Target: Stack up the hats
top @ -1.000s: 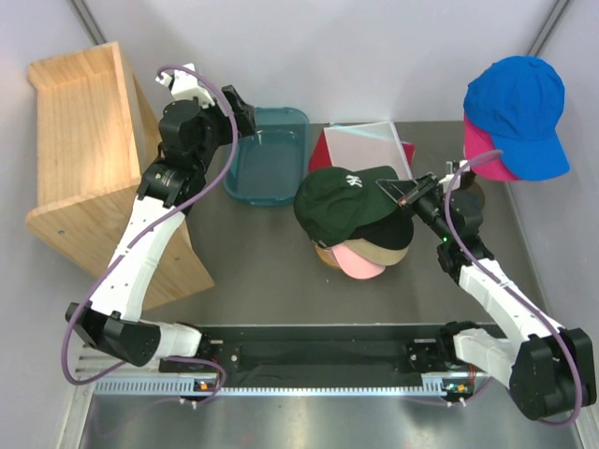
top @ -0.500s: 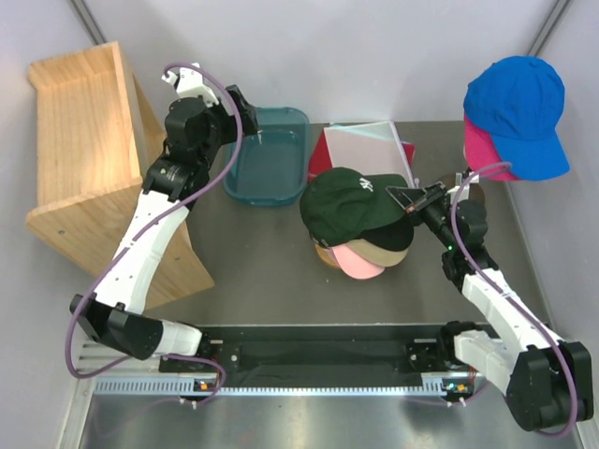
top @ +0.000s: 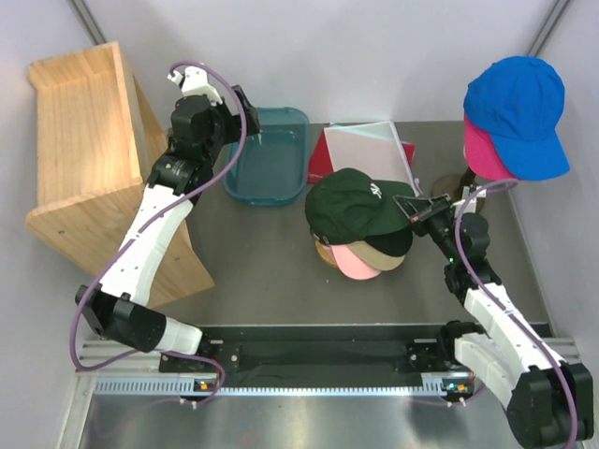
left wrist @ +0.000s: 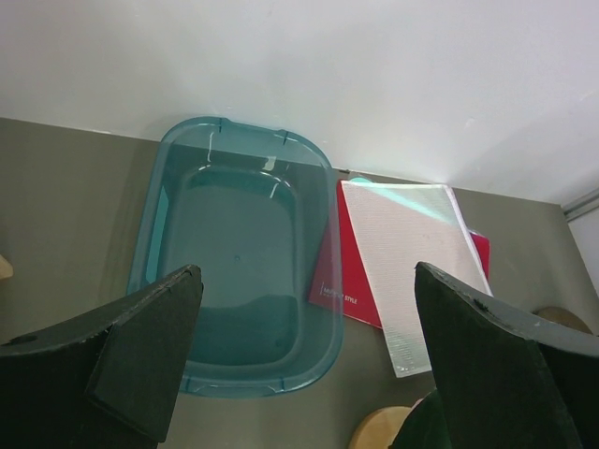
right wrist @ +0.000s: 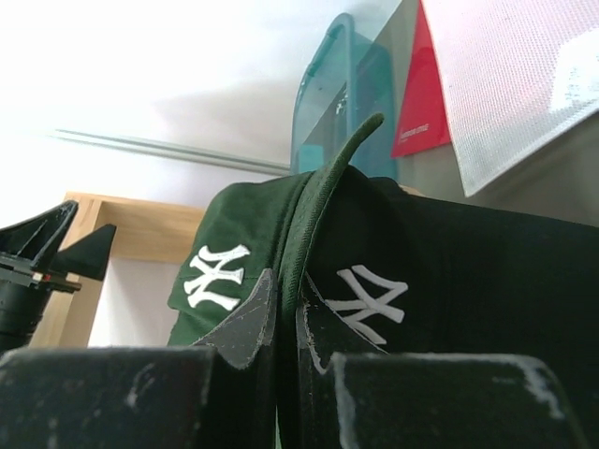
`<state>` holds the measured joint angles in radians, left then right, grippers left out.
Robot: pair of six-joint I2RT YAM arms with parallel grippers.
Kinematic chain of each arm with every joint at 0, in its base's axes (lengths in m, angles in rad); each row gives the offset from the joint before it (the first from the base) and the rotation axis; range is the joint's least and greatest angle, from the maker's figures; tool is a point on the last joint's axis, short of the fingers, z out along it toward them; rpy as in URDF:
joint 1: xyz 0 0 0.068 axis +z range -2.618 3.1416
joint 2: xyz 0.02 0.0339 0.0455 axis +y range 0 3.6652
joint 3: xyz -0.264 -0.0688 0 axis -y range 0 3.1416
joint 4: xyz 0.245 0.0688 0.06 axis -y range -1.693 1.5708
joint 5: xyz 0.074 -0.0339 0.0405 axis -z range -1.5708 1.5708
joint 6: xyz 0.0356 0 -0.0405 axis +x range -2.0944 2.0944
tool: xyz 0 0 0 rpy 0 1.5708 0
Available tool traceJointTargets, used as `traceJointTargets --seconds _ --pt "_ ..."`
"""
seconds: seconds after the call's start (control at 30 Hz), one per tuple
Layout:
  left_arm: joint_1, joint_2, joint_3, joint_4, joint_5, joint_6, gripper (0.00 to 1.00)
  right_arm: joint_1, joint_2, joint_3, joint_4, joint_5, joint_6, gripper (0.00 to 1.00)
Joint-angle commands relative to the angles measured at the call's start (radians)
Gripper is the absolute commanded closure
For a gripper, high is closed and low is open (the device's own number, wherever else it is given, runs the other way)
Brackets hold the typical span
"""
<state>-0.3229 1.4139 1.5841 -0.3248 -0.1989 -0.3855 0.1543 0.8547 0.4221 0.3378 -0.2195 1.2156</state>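
Observation:
My right gripper (top: 410, 208) is shut on the brim edge of the dark green cap (top: 351, 206), which lies tilted on top of a pile. Below it lie the black cap (top: 395, 239), the tan cap (top: 376, 254) and the light pink cap (top: 357, 267). The right wrist view shows the green brim (right wrist: 323, 187) pinched between the fingers of that gripper (right wrist: 288, 313), with the black cap (right wrist: 468, 281) beside it. At the back right the bright blue cap (top: 515, 108) sits over the magenta cap (top: 479, 154). My left gripper (left wrist: 304, 327) hangs open and empty above the teal bin.
A teal plastic bin (top: 267, 159) stands at the back centre, its rim (left wrist: 329, 253) next to a red folder (left wrist: 360, 281) under a white sheet (left wrist: 412, 262). A wooden crate (top: 89, 150) fills the left side. A round wooden base (top: 451, 183) stands under the blue and magenta caps.
My right gripper has drawn the green cap slightly right and nearer, over the pile. The left arm has edged right above the bin and stays open.

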Motion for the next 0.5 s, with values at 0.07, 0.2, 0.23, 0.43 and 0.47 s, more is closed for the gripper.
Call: traceJointTargets --seconds 0.07,0.2,0.23,0.43,0.47 --pt "0.008 0.002 0.034 0.007 0.001 0.010 0.01 -0.029 0.006 -0.098 -0.362 0.109 -0.125 1.00" --pt "0.012 0.000 0.034 0.010 0.006 0.007 0.01 -0.030 0.041 -0.080 -0.408 0.150 -0.146 1.00" --pt "0.013 -0.001 0.034 0.009 0.006 0.007 0.01 -0.029 0.052 -0.071 -0.414 0.169 -0.154 1.00" --pt "0.018 -0.016 0.033 0.006 -0.002 0.011 0.01 -0.029 0.173 -0.023 -0.479 0.190 -0.194 1.00" --pt "0.018 -0.018 0.030 0.004 -0.004 0.014 0.01 -0.029 0.187 -0.016 -0.487 0.204 -0.206 1.00"
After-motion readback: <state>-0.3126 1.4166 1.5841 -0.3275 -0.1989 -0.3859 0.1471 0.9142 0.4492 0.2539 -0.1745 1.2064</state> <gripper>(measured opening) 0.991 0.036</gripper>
